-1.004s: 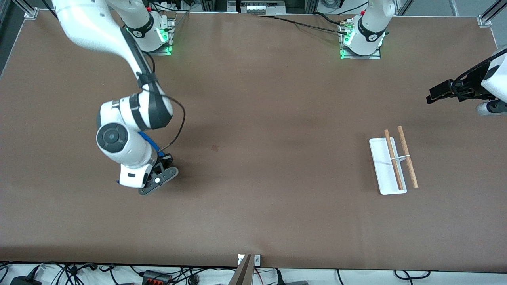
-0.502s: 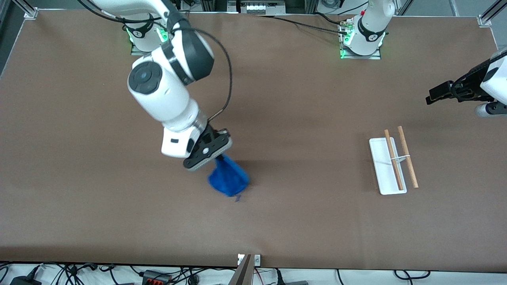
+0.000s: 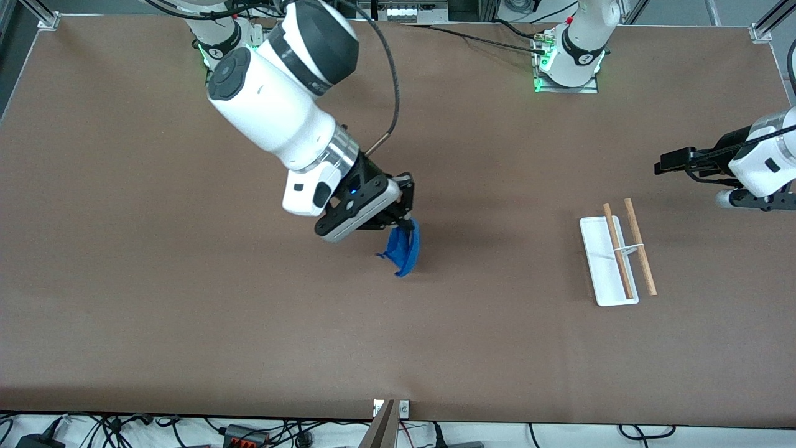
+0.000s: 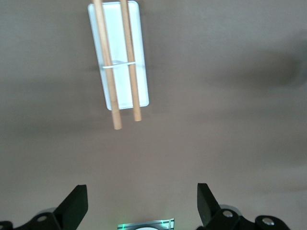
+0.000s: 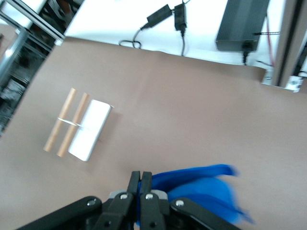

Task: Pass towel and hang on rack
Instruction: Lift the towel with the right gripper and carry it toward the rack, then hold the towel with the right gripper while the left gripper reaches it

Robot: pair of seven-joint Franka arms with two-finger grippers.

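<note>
Holding the blue towel (image 3: 401, 249) pinched betw. shut fingers, right gripper (image 3: 407, 219) hangs over mid-table; towel dangles below it, bunched, clear of the surface as far as front view shows. Right wrist view adds what front view lacks: fingertips (image 5: 140, 184) pressed flat together w/ cloth trailing out beside them, plus cables and a black box off the table edge. Left gripper (image 3: 660, 167) over the left arm's end of table, jaws spread wide, nothing in them; only left wrist view shows both fingers (image 4: 76, 203) apart. Rack (image 3: 615, 258) stands on table toward left arm's end, well apart from towel; white base, two wood bars, nothing on them. Left wrist view looks straight down on rack. No legible writing or labels in any view.
</note>
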